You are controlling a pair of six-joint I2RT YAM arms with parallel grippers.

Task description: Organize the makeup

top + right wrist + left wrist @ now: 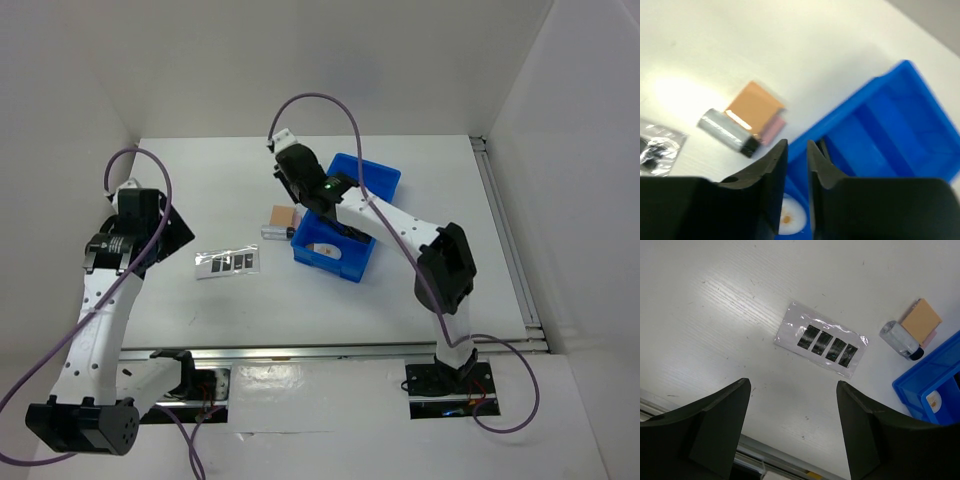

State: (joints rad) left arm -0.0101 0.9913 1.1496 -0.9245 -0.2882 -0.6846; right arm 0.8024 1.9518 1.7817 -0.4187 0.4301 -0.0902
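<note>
The silver-grey palette strip (227, 262) with four dark pans lies flat on the table; it shows in the left wrist view (822, 340). The tan square pad (283, 215) and the small silver tube (272, 231) lie side by side just left of the blue bin (378, 177). The white oval compact (325, 249) lies in the bin's near compartment. My left gripper (792, 390) is open and empty, above the table near the palette. My right gripper (797, 146) hovers over the bin's left edge (840, 115), its jaws almost together with nothing seen between them. A thin dark shape (822, 146) sits behind its fingertip.
A metal rail (330, 350) runs along the table's near edge and another (505, 230) along the right side. White walls enclose the table at the back and on both sides. The right arm reaches across the bin.
</note>
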